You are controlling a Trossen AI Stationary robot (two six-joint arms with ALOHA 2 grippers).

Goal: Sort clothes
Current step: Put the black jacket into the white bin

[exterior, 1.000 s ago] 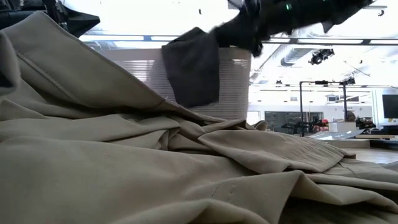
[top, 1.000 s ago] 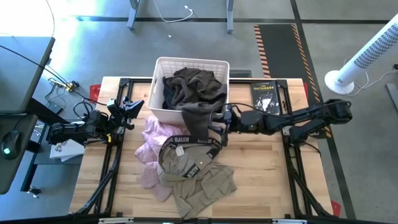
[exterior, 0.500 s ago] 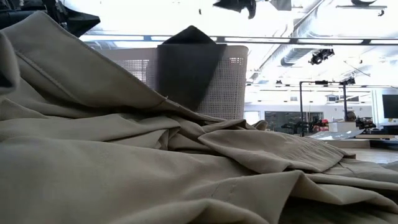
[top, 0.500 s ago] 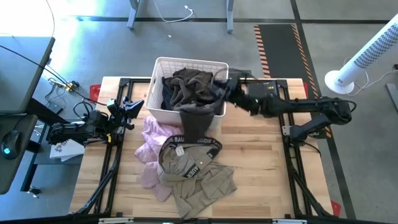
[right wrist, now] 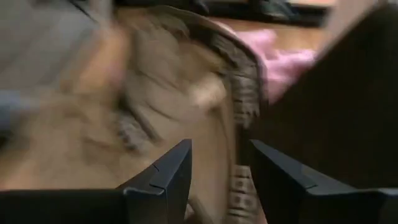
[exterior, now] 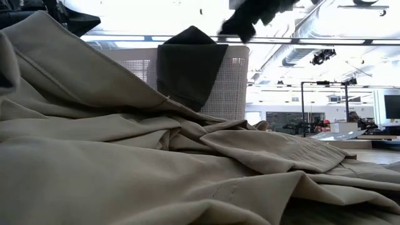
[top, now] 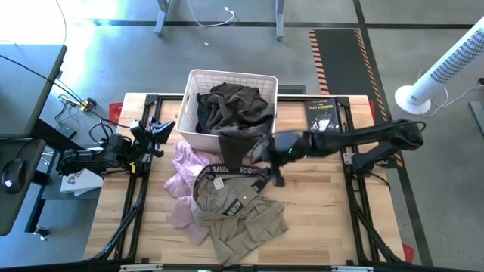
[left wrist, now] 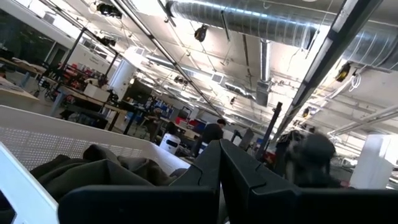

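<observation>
The white basket (top: 193,79) holds dark garments and an olive-brown one (top: 238,106). A flap of the olive-brown one hangs over the basket's near wall (exterior: 190,65). Khaki trousers (top: 242,215) with a black lettered waistband (top: 231,171) lie on the table in front of it, partly over a pale pink garment (top: 184,181). My right gripper (top: 272,155) is open, above the table just right of the hanging flap and over the waistband's right end (right wrist: 239,124). My left gripper (top: 160,132) is shut and empty at the table's left, beside the basket.
A small black book (top: 323,117) lies at the table's far right. Bare wood (top: 325,211) shows right of the trousers. A white fan (top: 446,68) stands on the floor beyond the right edge.
My right gripper, part open, pushed the olive-brown garment's edge toward the far edge, its flap still hanging over the basket's near wall, then swung back toward the near edge and down over the trousers' waistband. The flap now hangs flat against the basket wall.
</observation>
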